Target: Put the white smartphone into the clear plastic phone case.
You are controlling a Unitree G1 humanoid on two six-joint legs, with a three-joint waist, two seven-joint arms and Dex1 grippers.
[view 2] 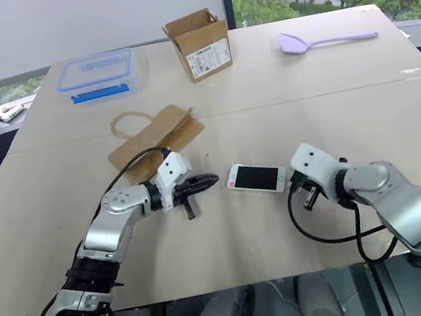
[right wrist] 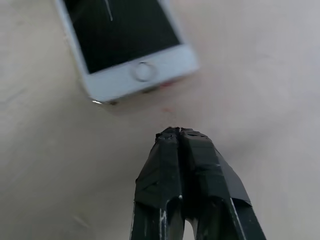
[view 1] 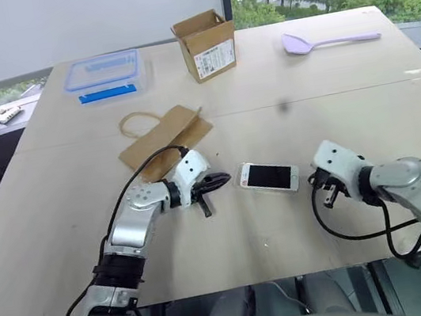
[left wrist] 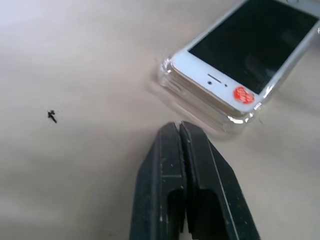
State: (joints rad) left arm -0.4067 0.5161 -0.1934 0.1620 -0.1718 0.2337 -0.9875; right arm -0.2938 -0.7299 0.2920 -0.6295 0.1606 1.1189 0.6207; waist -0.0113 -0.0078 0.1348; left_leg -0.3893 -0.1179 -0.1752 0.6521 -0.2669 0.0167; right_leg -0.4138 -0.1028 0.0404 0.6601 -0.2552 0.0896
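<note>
Both grippers are closed and hold nothing. On the robot's left, the left gripper (view 1: 216, 181) lies low over the table (view 1: 232, 243) in its near half, its two black fingers (left wrist: 190, 190) pressed together and pointing across toward the phone, the tips just short of it. On the right, the right gripper (view 1: 326, 192) hangs a little nearer the front edge, fingers also pressed flat together, tips aimed at the table beside the phone's other end and apart from it.

Between the two grippers the white smartphone (view 1: 269, 176) lies screen up, its long side running roughly along the front edge. It sits in the clear plastic phone case (left wrist: 240, 119), whose see-through rim wraps the end nearest the left gripper; that corner looks slightly raised rather than fully seated, and a small red sticker (left wrist: 243, 95) marks the white bezel there. The round home button (right wrist: 144, 70) is at the end toward the right gripper.

Farther back on the left side, a flat brown paper bag (view 1: 166, 141) with a loop handle lies just beyond the left arm. Near the far left corner stands a clear box with a blue lid (view 1: 103, 72). An open cardboard box (view 1: 206, 44) stands upright by the far edge at the middle, and a lilac spatula (view 1: 328, 40) lies toward the far right corner.
</note>
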